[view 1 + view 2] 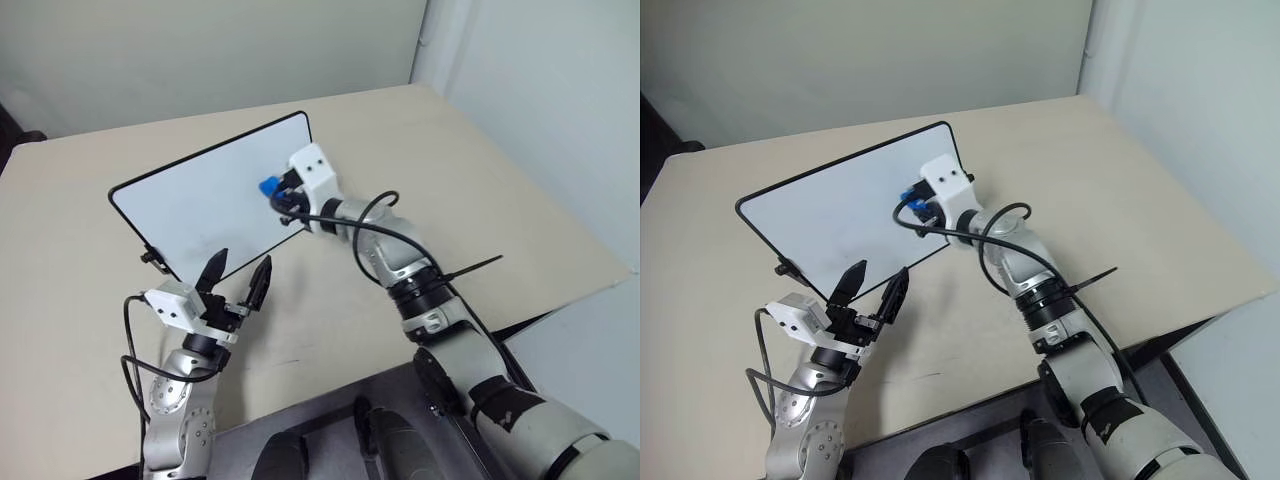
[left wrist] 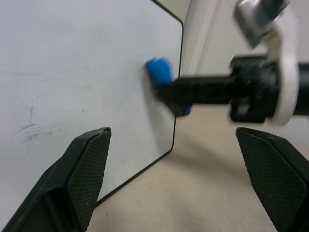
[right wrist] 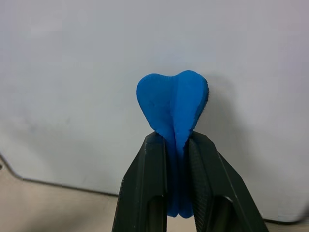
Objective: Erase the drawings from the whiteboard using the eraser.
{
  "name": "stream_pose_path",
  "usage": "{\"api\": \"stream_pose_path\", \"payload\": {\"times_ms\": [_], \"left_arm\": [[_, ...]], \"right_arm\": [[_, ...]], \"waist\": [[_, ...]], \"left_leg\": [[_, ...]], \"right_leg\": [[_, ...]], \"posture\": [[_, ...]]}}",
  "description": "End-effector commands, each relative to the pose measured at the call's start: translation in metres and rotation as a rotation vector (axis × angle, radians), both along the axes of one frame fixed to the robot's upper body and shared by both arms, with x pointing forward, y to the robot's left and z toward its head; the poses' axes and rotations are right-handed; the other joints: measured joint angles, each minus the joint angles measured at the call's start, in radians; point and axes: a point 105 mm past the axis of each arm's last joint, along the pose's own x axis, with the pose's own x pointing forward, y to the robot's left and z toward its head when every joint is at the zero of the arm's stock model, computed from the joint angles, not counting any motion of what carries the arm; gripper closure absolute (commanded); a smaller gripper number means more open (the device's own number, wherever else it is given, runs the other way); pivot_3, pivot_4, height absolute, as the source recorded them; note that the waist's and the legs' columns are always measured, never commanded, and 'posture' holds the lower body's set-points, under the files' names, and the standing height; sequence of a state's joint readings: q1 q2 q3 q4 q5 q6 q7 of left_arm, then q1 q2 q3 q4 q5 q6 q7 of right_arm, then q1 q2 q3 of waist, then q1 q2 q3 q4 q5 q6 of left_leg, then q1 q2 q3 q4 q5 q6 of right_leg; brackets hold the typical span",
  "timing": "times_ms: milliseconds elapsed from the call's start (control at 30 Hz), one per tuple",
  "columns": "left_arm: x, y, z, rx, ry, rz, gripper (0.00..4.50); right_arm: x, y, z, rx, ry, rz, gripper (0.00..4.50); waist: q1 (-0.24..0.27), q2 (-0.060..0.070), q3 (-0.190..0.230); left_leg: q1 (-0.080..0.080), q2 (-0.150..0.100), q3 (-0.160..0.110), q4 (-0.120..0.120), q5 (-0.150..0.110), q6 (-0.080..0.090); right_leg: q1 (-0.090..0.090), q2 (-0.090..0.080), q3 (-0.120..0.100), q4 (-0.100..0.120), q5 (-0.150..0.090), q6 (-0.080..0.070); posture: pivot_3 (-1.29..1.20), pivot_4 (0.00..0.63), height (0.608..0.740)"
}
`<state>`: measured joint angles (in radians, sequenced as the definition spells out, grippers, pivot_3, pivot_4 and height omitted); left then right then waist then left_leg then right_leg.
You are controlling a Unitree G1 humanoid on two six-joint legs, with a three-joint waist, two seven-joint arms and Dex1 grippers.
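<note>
The eraser [image 1: 269, 187] sits just left of centre in the left eye view, pinched so hard between the right gripper's [image 3: 176, 145] two black fingers that its soft blue body folds into a heart shape. Its free end is pressed against the whiteboard [image 1: 190, 200], near the board's right edge, which is how a wiping stroke needs it: squeezed tight so it will not slip, face to the surface.

The whiteboard stands tilted on the table [image 1: 450, 170], across the upper left of the frame, its white face turned toward the robot so both arms can reach it. Faint smudges of the drawings [image 2: 29, 133] show at the left of the left wrist view, well apart from the eraser; that patch likely needs another pass.

The left gripper [image 1: 238, 282], at the lower left, is spread wide and empty just below the board's bottom edge, probably waiting to steady it.
</note>
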<state>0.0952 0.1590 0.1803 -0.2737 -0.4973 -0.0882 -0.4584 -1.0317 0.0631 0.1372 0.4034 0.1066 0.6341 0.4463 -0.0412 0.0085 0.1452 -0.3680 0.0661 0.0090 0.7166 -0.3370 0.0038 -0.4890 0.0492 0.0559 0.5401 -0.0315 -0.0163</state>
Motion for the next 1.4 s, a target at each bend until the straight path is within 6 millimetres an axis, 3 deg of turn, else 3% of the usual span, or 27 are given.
{"api": "stream_pose_path", "payload": {"times_ms": [33,167,400,633,700,867,1000,1167,1300,1400], "left_arm": [[0.000,-0.002,0.008,0.009,-0.038,-0.018,0.00],[0.000,-0.007,0.007,0.008,-0.035,-0.033,0.00],[0.003,-0.010,0.004,0.009,-0.028,-0.042,0.00],[0.008,-0.013,0.003,0.011,-0.028,-0.057,0.00],[0.010,-0.014,0.004,0.011,-0.029,-0.062,0.00],[0.011,-0.016,0.003,0.009,-0.029,-0.064,0.00],[0.011,-0.016,0.004,0.007,-0.030,-0.066,0.00],[0.012,-0.017,0.004,0.001,-0.034,-0.071,0.00],[0.014,-0.019,0.004,0.004,-0.038,-0.079,0.00],[0.013,-0.017,0.005,0.007,-0.038,-0.077,0.00]], "right_arm": [[0.003,-0.022,0.014,0.051,-0.029,-0.066,4.07],[0.001,-0.066,-0.005,0.006,0.063,-0.170,4.07],[-0.040,-0.126,-0.045,-0.137,0.313,-0.225,4.07],[-0.057,-0.142,-0.083,-0.226,0.405,-0.237,4.07],[-0.054,-0.146,-0.087,-0.232,0.388,-0.259,3.47],[-0.048,-0.153,-0.086,-0.214,0.348,-0.293,1.84],[-0.046,-0.153,-0.048,-0.079,0.128,-0.230,0.39],[-0.075,-0.132,-0.003,0.138,-0.115,-0.017,0.39],[-0.096,-0.112,-0.005,0.259,-0.127,0.149,0.39],[-0.101,-0.108,-0.010,0.287,-0.114,0.199,0.39]], "waist": [[0.002,0.000,0.000],[0.007,0.000,0.000],[0.009,0.000,0.000],[0.005,0.000,0.000],[0.005,0.000,0.000],[0.004,0.000,0.000],[0.004,0.001,0.001],[0.005,0.001,0.001],[0.009,0.001,0.001],[0.010,0.001,0.001]], "left_leg": [[0.000,0.000,0.000,0.000,0.000,0.000],[0.000,0.000,0.000,0.000,0.000,0.000],[0.001,-0.001,0.002,0.002,0.000,0.000],[0.009,-0.002,0.003,0.002,0.000,0.001],[0.013,-0.003,0.002,0.002,0.000,0.002],[0.019,-0.015,-0.003,0.002,0.000,0.003],[0.018,-0.019,-0.006,0.002,0.000,0.004],[0.017,-0.020,-0.005,0.000,-0.002,0.006],[0.016,-0.017,-0.006,-0.001,-0.003,0.007],[0.014,-0.014,-0.006,-0.001,-0.004,0.008]], "right_leg": [[0.000,0.000,0.000,0.000,0.000,0.000],[0.000,0.000,0.000,0.000,0.002,-0.004],[0.001,0.000,0.001,0.000,-0.002,0.002],[0.009,0.001,0.001,0.000,-0.002,0.008],[0.014,0.001,0.000,0.000,-0.001,0.009],[0.021,0.002,-0.002,-0.003,-0.002,0.011],[0.021,0.000,0.001,-0.003,-0.002,0.013],[0.021,0.000,0.000,-0.006,-0.004,0.016],[0.023,0.000,0.002,-0.015,-0.005,0.018],[0.022,-0.001,0.003,-0.016,-0.007,0.020]], "posture": [[0.00,0.150,0.740],[0.00,0.150,0.740],[0.00,0.150,0.740],[0.00,0.150,0.740],[0.00,0.150,0.740],[0.00,0.150,0.740],[0.00,0.150,0.740],[0.00,0.150,0.740],[0.00,0.150,0.740],[0.00,0.150,0.740]]}}
